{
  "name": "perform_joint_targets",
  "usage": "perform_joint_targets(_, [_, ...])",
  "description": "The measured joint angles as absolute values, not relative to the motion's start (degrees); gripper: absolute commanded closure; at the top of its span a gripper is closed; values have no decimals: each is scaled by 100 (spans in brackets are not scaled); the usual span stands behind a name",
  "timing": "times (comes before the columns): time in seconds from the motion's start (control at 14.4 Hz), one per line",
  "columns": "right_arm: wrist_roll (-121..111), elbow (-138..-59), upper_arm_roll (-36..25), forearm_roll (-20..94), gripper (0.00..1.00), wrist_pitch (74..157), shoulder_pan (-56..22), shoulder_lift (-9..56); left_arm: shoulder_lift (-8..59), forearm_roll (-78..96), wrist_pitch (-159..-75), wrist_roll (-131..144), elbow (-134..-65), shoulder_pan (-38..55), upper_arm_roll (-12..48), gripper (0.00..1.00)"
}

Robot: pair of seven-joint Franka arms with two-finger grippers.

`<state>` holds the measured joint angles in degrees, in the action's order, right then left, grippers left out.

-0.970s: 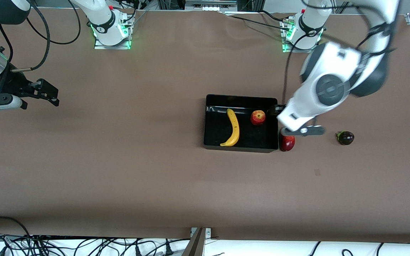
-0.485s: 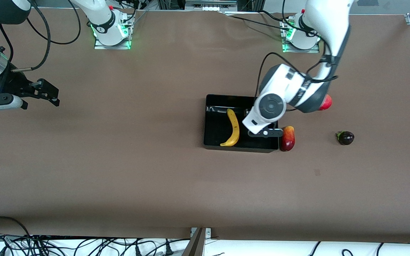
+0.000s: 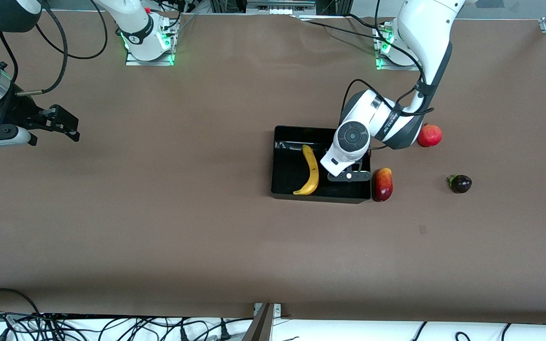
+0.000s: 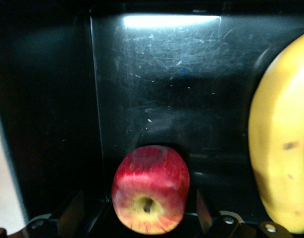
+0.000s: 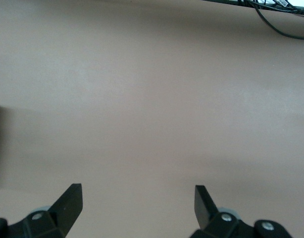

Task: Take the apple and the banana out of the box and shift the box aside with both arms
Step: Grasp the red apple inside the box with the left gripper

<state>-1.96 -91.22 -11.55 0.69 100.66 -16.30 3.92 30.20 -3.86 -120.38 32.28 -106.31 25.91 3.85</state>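
Observation:
The black box lies in the middle of the table, with the yellow banana inside it. In the front view my left arm's wrist covers the apple. My left gripper is low inside the box at the left arm's end. The left wrist view shows the red apple on the box floor. It sits between the spread fingers of my left gripper, which is open, with gaps on both sides. The banana lies beside it. My right gripper waits open over bare table at the right arm's end.
A red and yellow fruit lies against the box's outer wall at the left arm's end. A round red fruit and a small dark purple one lie farther toward that end. Cables hang at the table edge nearest the front camera.
My left arm has swung from above the fruit outside the box to over the box and come down around the apple. The right arm has not moved.

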Motion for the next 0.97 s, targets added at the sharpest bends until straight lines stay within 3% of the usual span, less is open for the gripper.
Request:
perform_joint_targets(0.42, [-196,-9122,-1152,69,0,10066,-1632,392,3020,-417,-12414,3269,-10941,2629,396,0])
perform_joint_targets(0.48, [-196,-9122,-1152,69,0,10066,-1632,392,3021,-417,-12479,3312,-10990,2641,406,10])
perform_joint_targets(0.62, [-196,-9122,-1152,69,0,10066,-1632,392,3021,-417,-12519,3391,-11040,2655,409,55])
perform_joint_targets(0.69, [-196,-9122,-1152,70,0,10066,-1632,392,3021,-417,-12530,3431,-11052,2655,409,69])
perform_joint_targets(0.76, [-196,-9122,-1151,70,0,10066,-1633,392,3020,-417,-12534,3450,-11053,2655,409,77])
perform_joint_targets(0.97, [-196,-9123,-1146,70,0,10066,-1638,392,3007,-417,-12548,3461,-11051,2654,404,79])
